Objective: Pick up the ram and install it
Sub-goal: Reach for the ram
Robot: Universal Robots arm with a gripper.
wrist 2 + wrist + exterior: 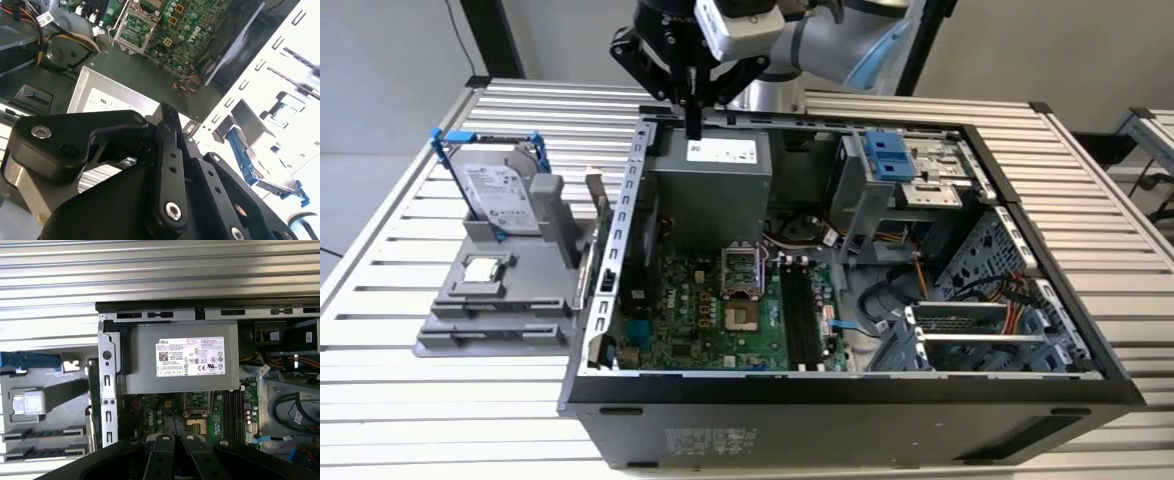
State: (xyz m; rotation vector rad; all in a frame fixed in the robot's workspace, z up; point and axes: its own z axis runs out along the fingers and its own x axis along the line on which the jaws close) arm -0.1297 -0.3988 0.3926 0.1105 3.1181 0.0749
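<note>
The gripper point(695, 128), fingers together, is hovering above the white-labelled power supply point(710, 185); the ram point(595, 205) is standing in the grey holder point(500, 290).

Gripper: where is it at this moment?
In the exterior view the gripper hangs just above the silver power supply, at the far corner of the open computer case, on the exterior view's left.

ram point(92, 385), thin stick, standing on edge, btwn grey holder & case wall
</note>
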